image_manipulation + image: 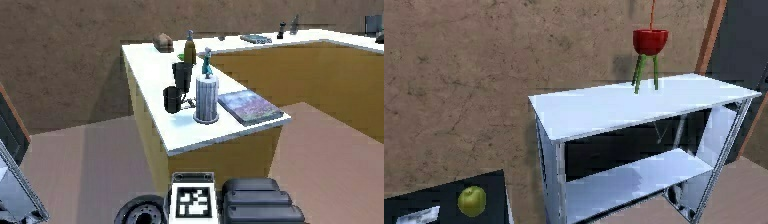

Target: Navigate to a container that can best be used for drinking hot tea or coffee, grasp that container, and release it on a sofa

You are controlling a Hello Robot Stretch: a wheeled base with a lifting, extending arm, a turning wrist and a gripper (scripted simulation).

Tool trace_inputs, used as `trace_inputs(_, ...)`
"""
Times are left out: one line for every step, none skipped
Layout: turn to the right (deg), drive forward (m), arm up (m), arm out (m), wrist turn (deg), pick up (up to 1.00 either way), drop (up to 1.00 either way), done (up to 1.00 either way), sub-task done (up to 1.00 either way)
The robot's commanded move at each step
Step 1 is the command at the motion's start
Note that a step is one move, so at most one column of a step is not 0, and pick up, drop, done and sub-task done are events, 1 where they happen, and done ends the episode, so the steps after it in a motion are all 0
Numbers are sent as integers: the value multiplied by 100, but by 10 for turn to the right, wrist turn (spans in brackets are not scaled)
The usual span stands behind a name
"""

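Note:
A small dark mug point(172, 99) with a handle stands on the white-topped counter point(150, 80) in the arm side view, near its front edge. Just behind it is a taller dark cup point(181, 74). At that view's bottom edge a white square with black marks point(195, 200) shows, with the gripper's dark round body point(146, 211) left of it. The gripper's far end is cut off by the picture's edge, so I cannot tell whether it holds anything.
Also on the counter: a dark bottle point(190, 45), a white cylinder with a teal figure point(206, 97), a book point(250, 105), a brown lump point(160, 40). In the forward view a white shelf unit point(594, 108) carries a red pot point(650, 42); a green apple point(472, 200) lies lower left.

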Motion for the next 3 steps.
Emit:
trace_inputs(0,0,0,50,0,0,0,0,0)
trace_inputs(0,0,0,0,450,0,0,0,0)
trace_inputs(0,0,0,0,450,0,0,0,0)
